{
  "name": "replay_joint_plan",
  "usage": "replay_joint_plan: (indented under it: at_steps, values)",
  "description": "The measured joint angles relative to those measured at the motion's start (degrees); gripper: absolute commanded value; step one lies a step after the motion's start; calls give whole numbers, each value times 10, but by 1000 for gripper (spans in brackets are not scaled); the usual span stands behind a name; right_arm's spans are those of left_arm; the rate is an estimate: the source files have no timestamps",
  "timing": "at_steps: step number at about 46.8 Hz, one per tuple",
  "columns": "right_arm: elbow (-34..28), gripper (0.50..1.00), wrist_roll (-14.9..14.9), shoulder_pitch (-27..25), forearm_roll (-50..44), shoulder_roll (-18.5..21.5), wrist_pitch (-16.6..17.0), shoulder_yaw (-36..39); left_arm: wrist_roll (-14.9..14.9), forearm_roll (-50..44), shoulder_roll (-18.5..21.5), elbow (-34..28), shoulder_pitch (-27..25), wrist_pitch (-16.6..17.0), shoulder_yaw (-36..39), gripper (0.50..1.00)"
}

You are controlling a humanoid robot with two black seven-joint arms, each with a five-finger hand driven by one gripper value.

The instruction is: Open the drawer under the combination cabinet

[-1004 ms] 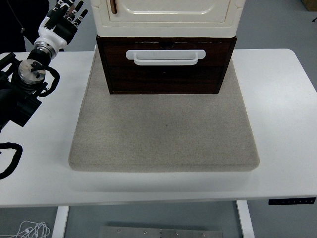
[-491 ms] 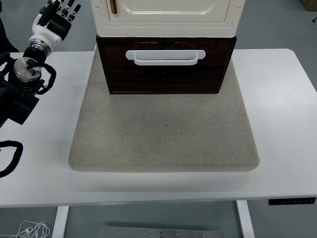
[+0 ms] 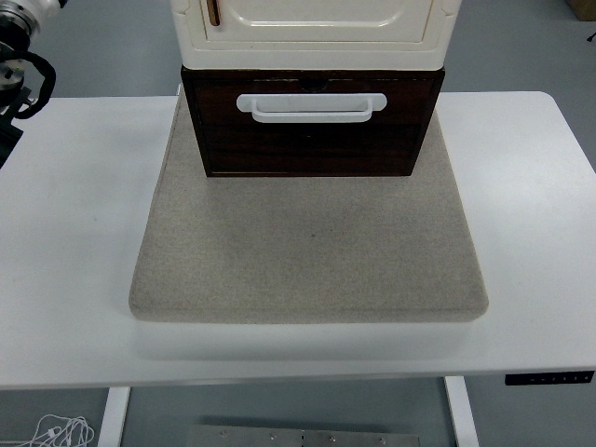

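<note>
Drawer [image 3: 311, 126] – shut, beneath cabinet [image 3: 315, 28] | handle [image 3: 311, 107] ungrasped | left arm [image 3: 20, 47] – far left of drawer, fingers unseen, cannot tell | next: withdraw left arm

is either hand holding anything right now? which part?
Nothing visibly held. Only the left arm's wrist shows, top-left corner; its hand is out of frame. The dark brown wooden drawer's white handle is untouched.

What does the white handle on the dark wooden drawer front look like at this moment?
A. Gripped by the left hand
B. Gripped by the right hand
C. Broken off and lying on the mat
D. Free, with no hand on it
D. The white handle sits untouched on the closed drawer; only a bit of the left arm shows at the top left corner, far from it.
</note>
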Motion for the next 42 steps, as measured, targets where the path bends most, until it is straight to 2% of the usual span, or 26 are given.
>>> replay_joint_plan:
  at_steps: [13,19,33,42]
  values:
    - [0,928,0,0,0,0,0,0,3,28,43,-15,-86,10,15,1000]
    - [0,926,0,0,0,0,0,0,4,38,57,-23,-141,9,49,1000]
    - [0,928,0,0,0,0,0,0,9,44,111,-145,-272,21,164,1000]
    - [0,926,0,0,0,0,0,0,9,49,124,-212,-329,29,232,1000]
